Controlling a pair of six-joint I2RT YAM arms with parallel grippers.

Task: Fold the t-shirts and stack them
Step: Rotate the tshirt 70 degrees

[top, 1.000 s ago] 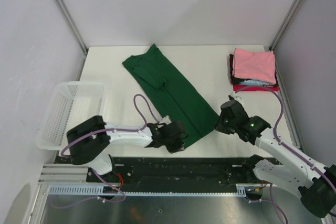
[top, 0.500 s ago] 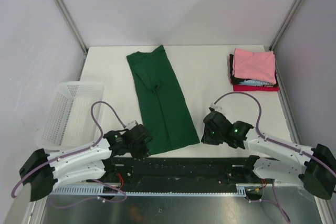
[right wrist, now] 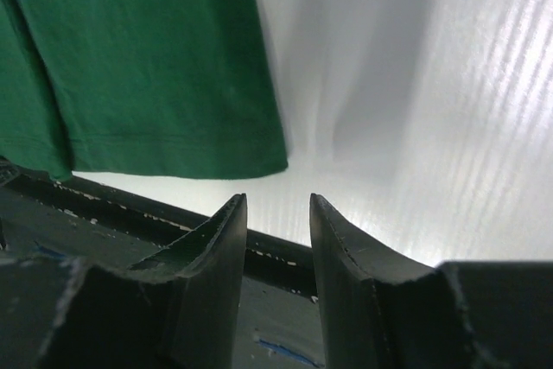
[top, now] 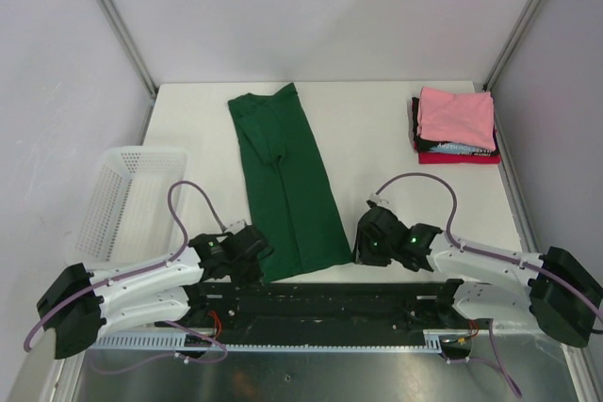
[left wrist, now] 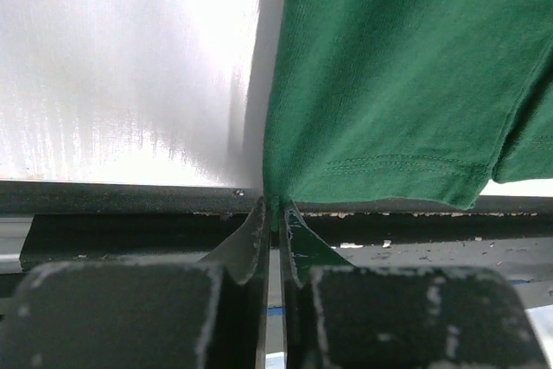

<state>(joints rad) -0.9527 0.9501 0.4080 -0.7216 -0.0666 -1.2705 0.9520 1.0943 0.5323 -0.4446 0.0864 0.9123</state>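
Observation:
The dark green t-shirt [top: 285, 181] lies folded into a long strip, running from the back of the table to its near edge. My left gripper [top: 256, 257] is shut on the shirt's near left hem corner at the table's front edge; the left wrist view shows green cloth [left wrist: 389, 66] pinched between the fingertips of the gripper [left wrist: 275, 212]. My right gripper [top: 362, 246] is open and empty just right of the near right hem corner [right wrist: 259, 157]; its jaws [right wrist: 277, 205] stand apart over bare table. Folded pink [top: 456, 116], black and red [top: 462, 157] shirts are stacked at the back right.
A white mesh basket [top: 127, 197] hangs off the table's left edge. The black front rail [top: 330, 297] runs just below both grippers. Grey walls and metal posts close in the back and sides.
Both grippers have moved left and toward the near edge, swinging the shirt from a diagonal to nearly straight. The right gripper now stands open beside the corner.

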